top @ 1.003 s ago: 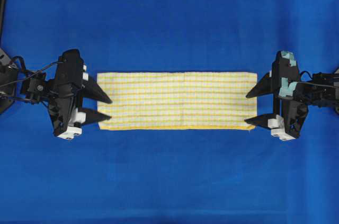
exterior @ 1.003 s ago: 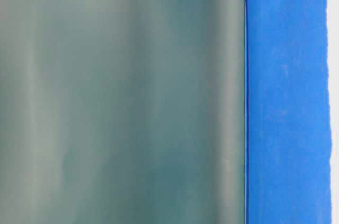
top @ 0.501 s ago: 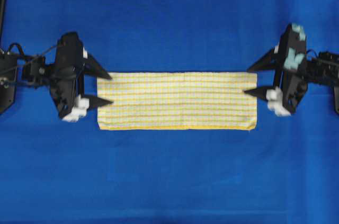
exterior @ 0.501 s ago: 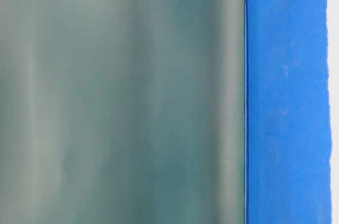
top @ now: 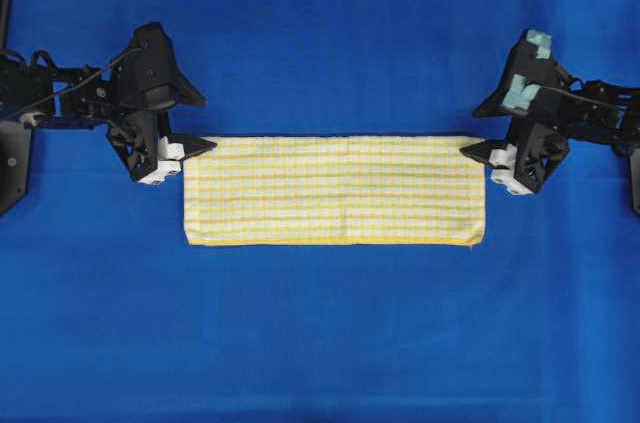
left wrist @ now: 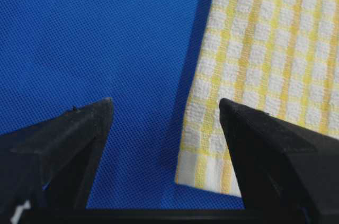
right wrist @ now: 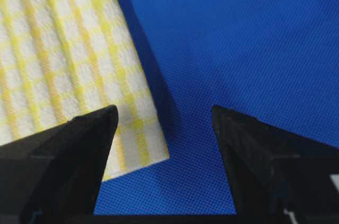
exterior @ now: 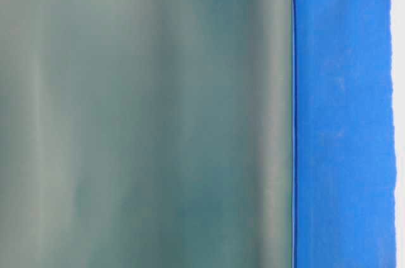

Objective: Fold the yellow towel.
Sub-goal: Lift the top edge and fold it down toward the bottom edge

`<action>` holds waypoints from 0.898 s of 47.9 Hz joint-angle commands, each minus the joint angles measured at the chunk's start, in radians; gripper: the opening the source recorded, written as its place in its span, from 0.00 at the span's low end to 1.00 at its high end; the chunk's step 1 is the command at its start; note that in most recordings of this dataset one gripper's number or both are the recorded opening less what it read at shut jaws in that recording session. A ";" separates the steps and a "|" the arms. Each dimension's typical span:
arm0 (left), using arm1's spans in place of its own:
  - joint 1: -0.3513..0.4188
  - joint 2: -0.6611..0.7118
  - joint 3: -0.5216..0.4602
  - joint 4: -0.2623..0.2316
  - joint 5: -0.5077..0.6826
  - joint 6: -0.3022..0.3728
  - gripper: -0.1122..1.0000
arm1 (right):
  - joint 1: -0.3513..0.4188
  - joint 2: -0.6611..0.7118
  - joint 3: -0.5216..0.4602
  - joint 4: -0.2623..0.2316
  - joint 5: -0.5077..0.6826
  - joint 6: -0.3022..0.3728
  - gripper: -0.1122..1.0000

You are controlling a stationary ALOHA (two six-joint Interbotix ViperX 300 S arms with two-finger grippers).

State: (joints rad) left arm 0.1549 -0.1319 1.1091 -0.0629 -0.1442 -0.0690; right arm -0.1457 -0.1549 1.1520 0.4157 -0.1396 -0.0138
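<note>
Overhead, a yellow towel (top: pixel 334 190) lies flat on a blue cloth surface (top: pixel 330 333), near the middle of the scene. It forms a long horizontal rectangle, white with fine yellow checks, with a solid yellow hem along its near long edge. It appears to be already doubled lengthwise, though the layers cannot be told apart from above.

At the towel's far left corner sits the left gripper (top: pixel 198 121). Its jaws are spread apart: one black finger points at the corner, just at the towel's edge, and the other angles away over bare blue cloth beyond the far edge. In the left wrist view, the towel's corner (left wrist: pixel 212 171) lies between the two dark fingers (left wrist: pixel 63 144), close to the right-hand one, and nothing is pinched.

At the towel's far right corner sits the right gripper (top: pixel 472 131), mirroring the left. Its jaws are also spread, one finger at the corner and the other over bare cloth. Pale teal padding is visible on its upper body. In the right wrist view, the towel's corner (right wrist: pixel 143 144) reaches between the two fingers (right wrist: pixel 69 150), partly behind the left-hand one, with its shadow falling on the blue cloth beside it.

The table-level view shows only a blurred grey-green panel (exterior: pixel 145 116) and a strip of blue cloth at its right.
</note>
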 commanded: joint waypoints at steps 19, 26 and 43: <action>-0.014 0.040 -0.052 0.002 0.130 -0.009 0.76 | 0.000 0.020 -0.031 0.002 0.035 0.002 0.75; -0.014 0.048 -0.066 0.002 0.137 -0.008 0.73 | 0.000 0.020 -0.031 0.002 0.037 0.000 0.74; -0.015 0.051 -0.120 0.012 0.324 0.017 0.13 | -0.002 -0.006 -0.029 -0.011 0.046 -0.020 0.13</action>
State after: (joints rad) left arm 0.1365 -0.0706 1.0002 -0.0583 0.1335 -0.0598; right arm -0.1427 -0.1365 1.1305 0.4111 -0.0936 -0.0322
